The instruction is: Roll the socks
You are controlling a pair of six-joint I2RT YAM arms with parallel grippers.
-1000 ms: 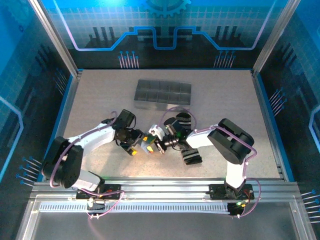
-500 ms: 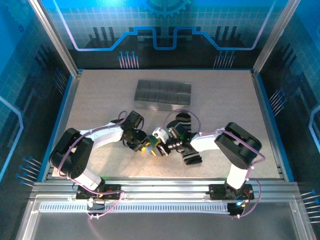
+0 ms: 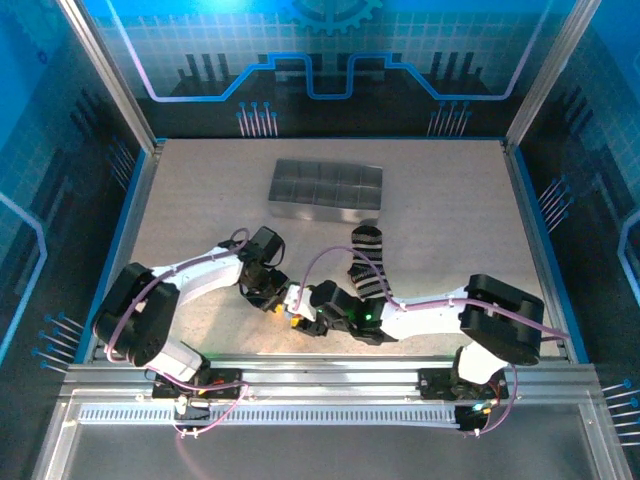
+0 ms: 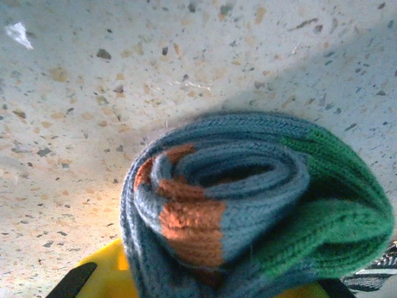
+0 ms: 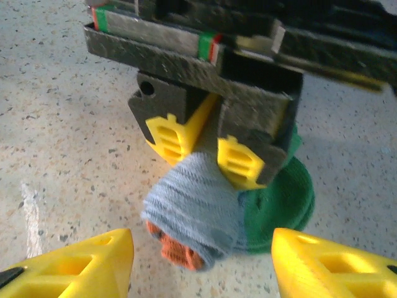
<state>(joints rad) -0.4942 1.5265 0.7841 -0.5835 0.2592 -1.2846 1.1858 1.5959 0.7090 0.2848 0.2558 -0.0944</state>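
The grey-blue sock [image 4: 248, 205] is rolled into a bundle, orange patches on its coiled end and the green cuff [image 5: 279, 205] on the outside. My left gripper [image 5: 208, 152] is shut on this roll from above, its yellow fingers [image 5: 242, 162] pinching the fabric just over the table. My right gripper [image 5: 201, 248] faces the roll with its jaws open on either side, touching nothing. From above, both grippers meet at the roll [image 3: 296, 306] near the front middle. The black-and-white striped sock [image 3: 366, 262] lies flat just behind the right arm.
A grey compartment tray [image 3: 325, 187] stands at the back middle of the speckled table [image 3: 200, 200]. The right arm's forearm [image 3: 430, 315] lies low along the front edge. A corner of the striped sock [image 4: 372, 280] shows beside the roll.
My left gripper has closed on the sock roll. My right gripper has let go and opened, and its arm has swung down towards the front, uncovering the striped sock.
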